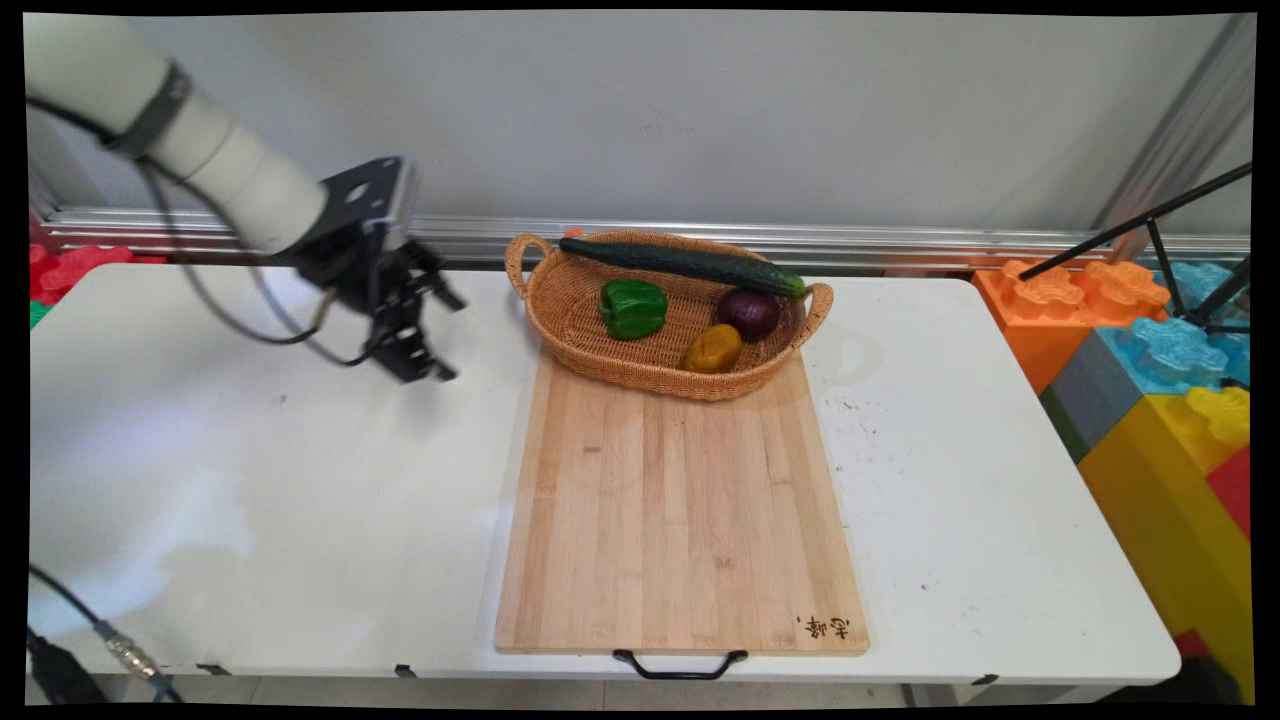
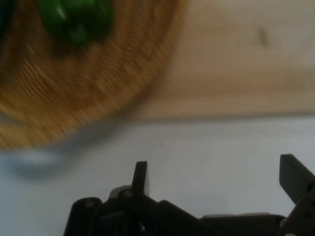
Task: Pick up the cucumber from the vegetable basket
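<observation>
We're over the white desk [image 1: 250,480], where our hand [image 1: 425,325] hangs spread wide and empty, above bare surface left of the wooden board [image 1: 680,520]. At the board's far end sits the wicker basket [image 1: 570,320], nearest us, with a cucumber [image 1: 690,264] across its back rim, then green pepper [image 1: 633,307], purple onion [image 1: 749,313], small yellow pepper [image 1: 713,348].
</observation>
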`<action>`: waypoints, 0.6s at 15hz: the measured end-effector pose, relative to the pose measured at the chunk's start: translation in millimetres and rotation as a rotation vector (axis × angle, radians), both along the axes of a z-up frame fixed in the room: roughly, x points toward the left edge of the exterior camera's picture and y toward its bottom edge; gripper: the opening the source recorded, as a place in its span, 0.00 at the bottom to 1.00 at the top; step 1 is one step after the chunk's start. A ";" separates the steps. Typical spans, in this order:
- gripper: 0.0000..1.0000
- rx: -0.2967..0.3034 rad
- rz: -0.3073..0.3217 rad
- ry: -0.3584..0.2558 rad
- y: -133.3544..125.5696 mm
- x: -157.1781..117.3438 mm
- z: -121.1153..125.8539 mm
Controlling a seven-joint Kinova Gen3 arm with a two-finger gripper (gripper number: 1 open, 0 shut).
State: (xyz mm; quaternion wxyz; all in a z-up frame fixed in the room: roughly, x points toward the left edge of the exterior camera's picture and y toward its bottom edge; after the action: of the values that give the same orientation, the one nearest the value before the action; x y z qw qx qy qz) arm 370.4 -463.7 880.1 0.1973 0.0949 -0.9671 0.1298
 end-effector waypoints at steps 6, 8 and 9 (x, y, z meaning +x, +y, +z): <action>1.00 -0.123 -0.070 0.047 -56.6 -57.0 6.3; 1.00 -0.155 -0.075 0.055 -78.8 -75.6 4.4; 1.00 -0.170 -0.079 0.057 -88.9 -84.4 2.8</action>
State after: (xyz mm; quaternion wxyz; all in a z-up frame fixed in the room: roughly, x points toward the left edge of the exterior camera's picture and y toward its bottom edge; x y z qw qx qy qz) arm 286.0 -552.6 882.8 0.2372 0.0434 -0.9495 0.2009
